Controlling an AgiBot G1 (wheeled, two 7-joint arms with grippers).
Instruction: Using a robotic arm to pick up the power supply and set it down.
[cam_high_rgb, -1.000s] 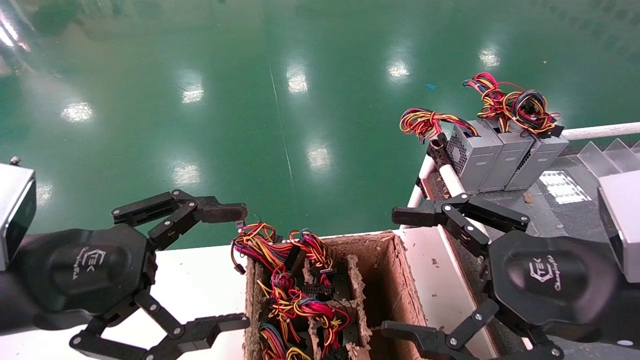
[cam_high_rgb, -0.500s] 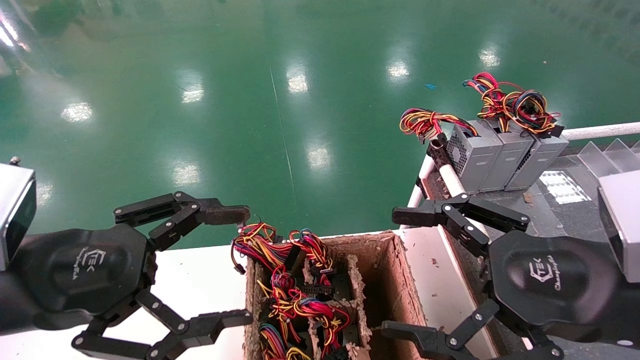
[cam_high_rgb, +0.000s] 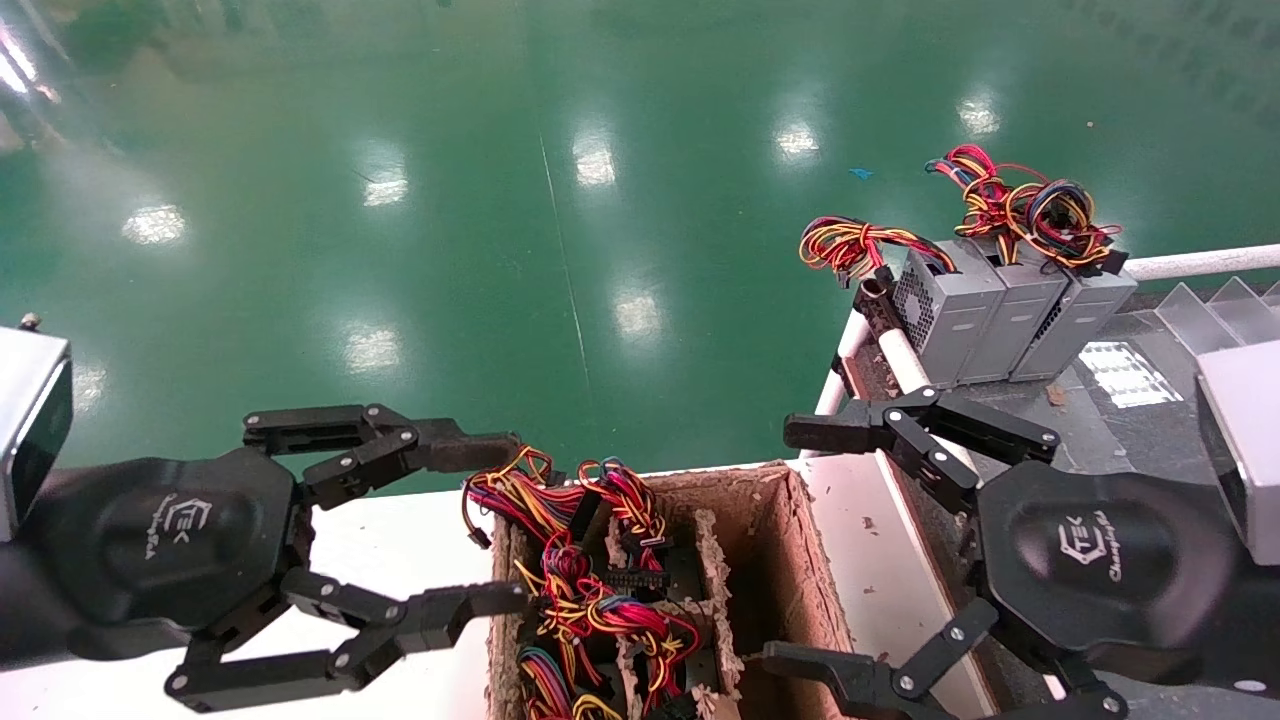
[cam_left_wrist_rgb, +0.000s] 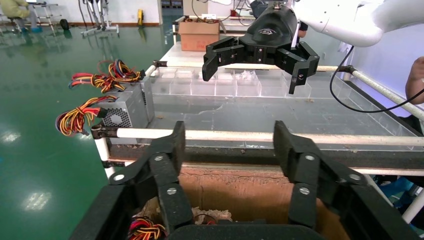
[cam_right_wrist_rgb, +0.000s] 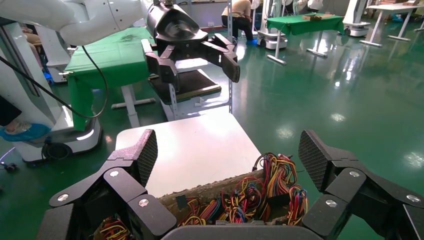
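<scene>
Left gripper (cam_high_rgb: 500, 530): fingers apart but narrower than a moment ago, now reaching over the cardboard box (cam_high_rgb: 770, 560) rim at its 9 o'clock.
Meaning: probably closing in for a grab.
Right gripper (cam_high_rgb: 800, 545): spread wide, unmoved, at the box's 3 o'clock.
Power supply (cam_high_rgb: 600, 590): inside the box, mostly hidden under red, yellow, purple wires.
Counter (cam_high_rgb: 400, 540): white, carrying the box.

A glossy green floor (cam_high_rgb: 560, 200) is reflecting ceiling lights. Three power supplies (cam_high_rgb: 1010, 310) are showing matt grey sheet metal, one with a perforated grille. A cardboard box (cam_high_rgb: 770, 560) is looking rough and frayed. Both grippers' black plastic shells are looking smooth, slightly shiny.
</scene>
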